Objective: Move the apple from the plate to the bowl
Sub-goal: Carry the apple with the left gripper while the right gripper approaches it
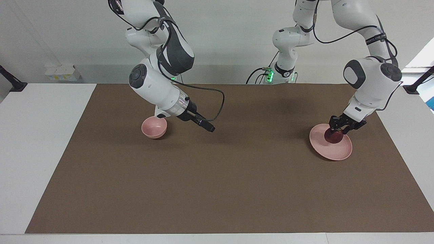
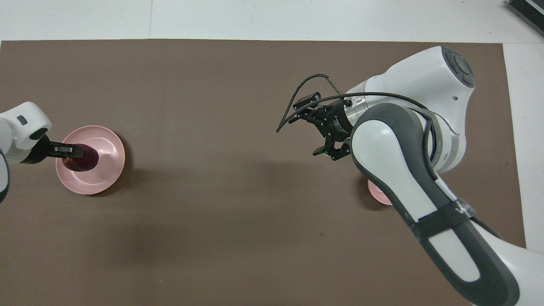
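Maroon apple [image 1: 333, 136] rises off the plate [image 1: 330, 150], our left gripper [image 1: 337, 130] closed around its sides; firm, smooth, light, we judge; right gripper [image 1: 205, 125] waits beside the bowl [image 1: 154, 127], fingers open.

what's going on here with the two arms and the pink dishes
The left gripper is lifting the apple off the plate at the left arm's end of the table. The bowl stands at the right arm's end, with nothing in it. The right gripper waits in the air beside the bowl, fingers open.
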Available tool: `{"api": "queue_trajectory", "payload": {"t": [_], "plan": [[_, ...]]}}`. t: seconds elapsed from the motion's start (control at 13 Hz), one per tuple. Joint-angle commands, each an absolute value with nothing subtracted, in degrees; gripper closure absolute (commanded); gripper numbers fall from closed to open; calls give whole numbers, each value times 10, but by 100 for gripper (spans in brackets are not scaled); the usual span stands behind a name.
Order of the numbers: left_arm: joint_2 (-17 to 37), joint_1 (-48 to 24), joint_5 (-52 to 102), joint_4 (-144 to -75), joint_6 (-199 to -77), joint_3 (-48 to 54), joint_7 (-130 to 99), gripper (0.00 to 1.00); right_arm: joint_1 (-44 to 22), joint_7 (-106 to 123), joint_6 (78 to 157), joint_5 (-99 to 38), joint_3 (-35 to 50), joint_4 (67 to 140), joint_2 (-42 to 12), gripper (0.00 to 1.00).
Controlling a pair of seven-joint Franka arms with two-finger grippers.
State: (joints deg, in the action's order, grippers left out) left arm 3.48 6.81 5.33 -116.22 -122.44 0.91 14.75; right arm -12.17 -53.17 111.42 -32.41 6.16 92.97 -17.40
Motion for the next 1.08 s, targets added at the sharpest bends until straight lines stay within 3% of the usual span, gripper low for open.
{"api": "queue_trajectory", "payload": {"t": [0.0,0.46,0.77,1.0], "plan": [[11,50,141,-1120,-1167,15,151,100,-121,-542,1125,-338,62,938,-171,0],[7,40,356,-1119,-1190,104,77,100,-127,-558,1127,-365,62,943,-171,0],[13,26,387,-1117,-1314,208,-54,100,-164,-606,1200,-382,62,946,-188,0],[11,-23,384,-1121,-1353,210,-117,100,-188,-635,1232,-394,62,940,-194,0]]}}
